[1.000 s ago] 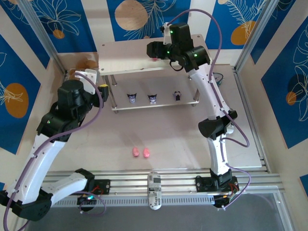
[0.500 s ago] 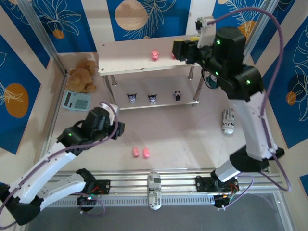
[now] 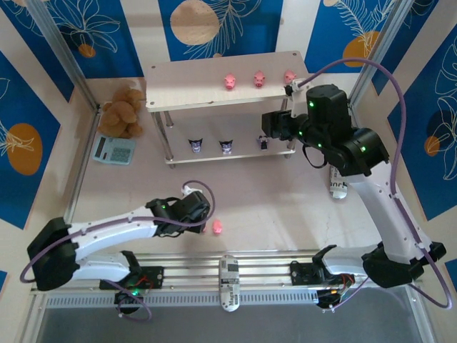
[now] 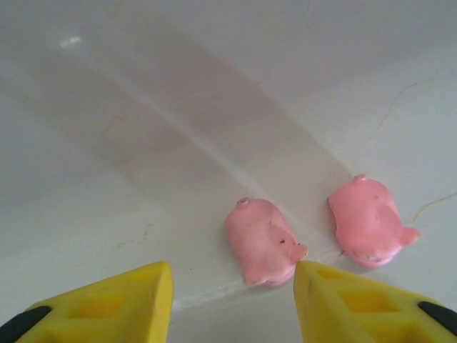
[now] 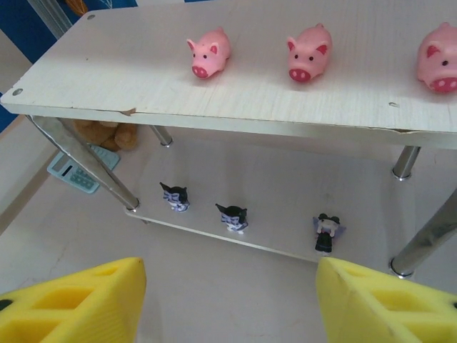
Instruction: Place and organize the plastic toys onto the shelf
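Far left by the wall: teddy bear (image 3: 123, 108) and teal calculator (image 3: 114, 149), just left of the shelf. Near centre, on bare tabletop (image 3: 271, 193) with room all round: left gripper (image 4: 230, 296), fingers spread and empty, just short of two glossy pink pigs (image 4: 263, 241) lying side by side, long axes roughly parallel. Beyond, the shelf (image 3: 186, 78): left half of top board free; three upright pigs (image 5: 211, 50) in a row, snouts toward the near edge; below, three dark figurines (image 5: 233, 216) standing near the front lip. Before the shelf's right end, right gripper (image 5: 228, 286), fingers wide, holding nothing.
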You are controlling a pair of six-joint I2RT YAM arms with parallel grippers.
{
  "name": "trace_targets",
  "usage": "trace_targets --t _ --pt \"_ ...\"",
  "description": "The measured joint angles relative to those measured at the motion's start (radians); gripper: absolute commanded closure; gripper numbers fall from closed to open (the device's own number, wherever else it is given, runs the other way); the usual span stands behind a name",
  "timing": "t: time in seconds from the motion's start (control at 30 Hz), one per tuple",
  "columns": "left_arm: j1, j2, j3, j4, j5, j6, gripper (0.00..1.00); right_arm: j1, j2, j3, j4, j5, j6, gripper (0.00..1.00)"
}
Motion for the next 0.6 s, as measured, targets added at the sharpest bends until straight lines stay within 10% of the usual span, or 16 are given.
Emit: trace_targets --t 0.6 --pt "-0.027 0.161 0.051 0.029 0.021 -0.131 0.52 -0.170 -0.120 -0.146 0.081 -0.159 0.030 0.35"
